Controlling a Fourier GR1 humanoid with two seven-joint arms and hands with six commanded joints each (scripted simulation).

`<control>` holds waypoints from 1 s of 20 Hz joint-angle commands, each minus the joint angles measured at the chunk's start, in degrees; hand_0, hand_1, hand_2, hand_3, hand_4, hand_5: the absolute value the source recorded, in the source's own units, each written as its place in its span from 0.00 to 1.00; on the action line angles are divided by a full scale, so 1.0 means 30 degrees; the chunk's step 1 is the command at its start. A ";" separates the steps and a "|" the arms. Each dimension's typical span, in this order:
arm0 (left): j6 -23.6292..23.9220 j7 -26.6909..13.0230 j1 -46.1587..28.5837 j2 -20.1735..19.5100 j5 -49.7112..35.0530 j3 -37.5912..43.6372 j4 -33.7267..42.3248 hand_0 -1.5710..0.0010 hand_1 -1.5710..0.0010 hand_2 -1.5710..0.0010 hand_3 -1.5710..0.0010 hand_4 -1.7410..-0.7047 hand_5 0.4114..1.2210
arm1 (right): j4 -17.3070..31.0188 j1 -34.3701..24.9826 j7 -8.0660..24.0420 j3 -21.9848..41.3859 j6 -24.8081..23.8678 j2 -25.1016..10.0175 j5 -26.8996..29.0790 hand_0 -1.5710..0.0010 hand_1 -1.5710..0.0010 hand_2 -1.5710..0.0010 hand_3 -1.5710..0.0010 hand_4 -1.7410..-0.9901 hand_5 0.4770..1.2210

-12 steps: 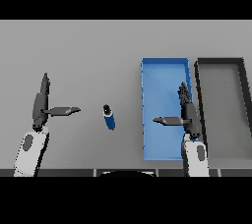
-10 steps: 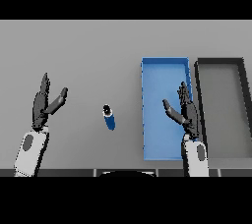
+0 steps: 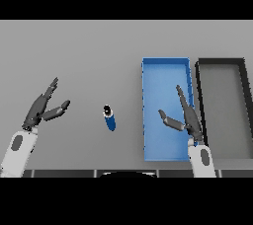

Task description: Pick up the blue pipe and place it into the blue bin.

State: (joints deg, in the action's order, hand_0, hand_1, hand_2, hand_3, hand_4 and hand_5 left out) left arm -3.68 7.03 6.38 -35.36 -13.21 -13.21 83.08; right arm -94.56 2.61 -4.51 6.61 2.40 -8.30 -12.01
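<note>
The blue pipe [image 3: 109, 119] stood upright on the table left of the blue bin [image 3: 165, 73]. Both hands hung open-fingered: the right hand [image 3: 186, 119] over the bin, the left hand [image 3: 44, 109] farther left, about equally near.

Counted on the grey table [image 3: 74, 46]: one pipe, two bins, two hands.

One blue pipe [image 3: 109, 118] is seen, standing alone. Two bins are counted: one blue bin [image 3: 165, 71] and one black bin [image 3: 222, 63] beside it. Two hands are shown: one left hand [image 3: 42, 109] and one right hand [image 3: 185, 118], each with straightened fingers.
</note>
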 commanded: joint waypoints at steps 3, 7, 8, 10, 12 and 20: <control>-0.0936 0.0536 -0.0251 -0.0405 -0.0181 -0.0330 0.0697 1.00 1.00 1.00 1.00 0.75 0.22 | -0.0522 0.0245 0.0254 -0.0024 0.0209 -0.0380 0.0011 1.00 1.00 1.00 1.00 0.74 0.14; -0.2431 0.0437 -0.1428 -0.1369 -0.0400 -0.1384 0.3136 1.00 1.00 1.00 1.00 0.73 0.19 | -0.0613 0.0123 0.0570 0.0058 0.0121 -0.0089 0.0102 1.00 1.00 1.00 1.00 0.72 0.14; -0.2592 -0.0076 -0.1706 -0.1482 -0.0126 -0.1850 0.3594 1.00 1.00 1.00 1.00 0.72 0.17 | -0.0705 0.0157 0.0467 -0.0005 0.0278 -0.0167 0.0306 1.00 1.00 1.00 1.00 0.71 0.14; -0.2835 -0.1629 -0.1627 -0.1533 0.0043 -0.2683 0.4585 1.00 1.00 1.00 1.00 0.70 0.12 | -0.0633 0.0176 0.0639 -0.0086 0.0367 -0.0081 0.0556 1.00 1.00 1.00 1.00 0.69 0.14; -0.3062 -0.2360 -0.1864 -0.1279 0.0504 -0.3586 0.5061 1.00 1.00 1.00 1.00 0.67 0.09 | -0.0468 0.0112 0.0591 -0.0020 0.0357 -0.0016 0.0474 1.00 1.00 1.00 1.00 0.68 0.13; -0.3000 -0.1883 -0.0674 0.1358 0.2510 -0.5728 0.4046 1.00 1.00 1.00 1.00 0.57 0.09 | -0.0600 -0.0003 0.0895 0.0063 0.0301 0.0113 0.0394 1.00 1.00 1.00 1.00 0.71 0.12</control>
State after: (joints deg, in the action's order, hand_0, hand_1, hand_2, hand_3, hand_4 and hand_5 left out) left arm -12.67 1.26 4.38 -31.19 -5.68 -30.43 95.23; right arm -96.36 2.60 -1.82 6.81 3.32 -7.95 -10.83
